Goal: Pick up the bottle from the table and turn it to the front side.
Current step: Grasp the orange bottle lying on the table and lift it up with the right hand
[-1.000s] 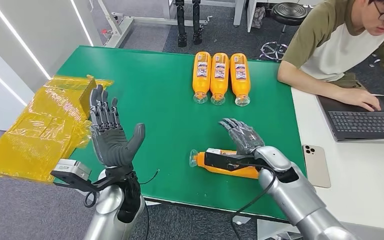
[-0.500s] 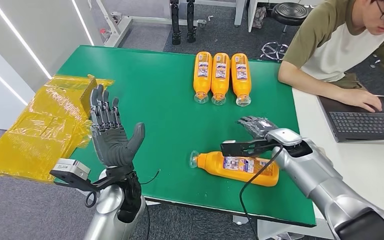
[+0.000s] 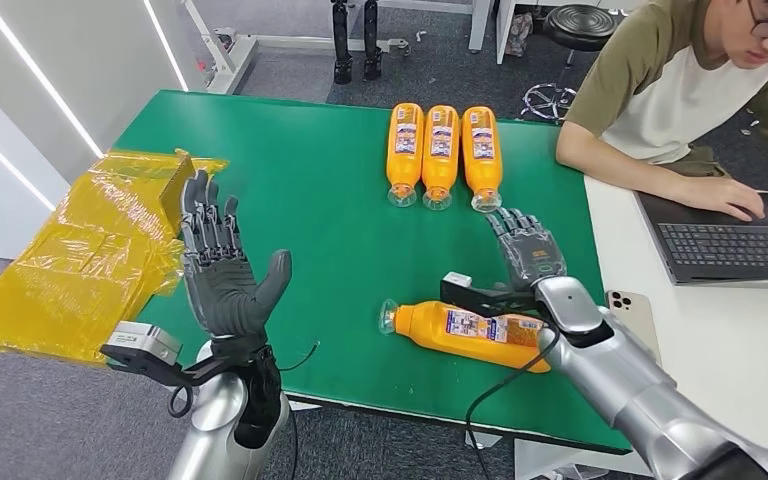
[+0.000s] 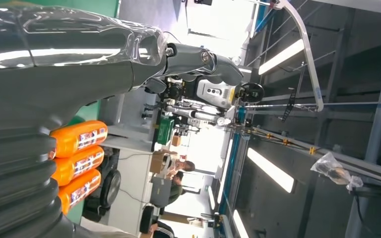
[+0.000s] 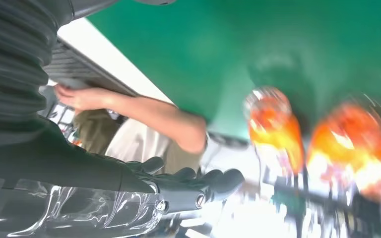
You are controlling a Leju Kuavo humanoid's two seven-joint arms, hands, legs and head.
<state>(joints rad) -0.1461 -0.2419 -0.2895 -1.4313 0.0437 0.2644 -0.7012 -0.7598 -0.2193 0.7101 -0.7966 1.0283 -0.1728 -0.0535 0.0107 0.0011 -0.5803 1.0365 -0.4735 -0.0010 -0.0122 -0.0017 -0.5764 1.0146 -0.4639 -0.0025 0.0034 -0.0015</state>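
right hand spread, empty, just above the bottle lying on the desk; left hand spread, raised.

No text, brand or number is coming through clearly enough to read. The orange plastic bottle lying on its side on the green surface is showing a white-and-blue printed label, but its print is staying too small to make out. The three orange plastic bottles lying side by side farther back are carrying similar labels, equally illegible in the head view and in the left wrist view.
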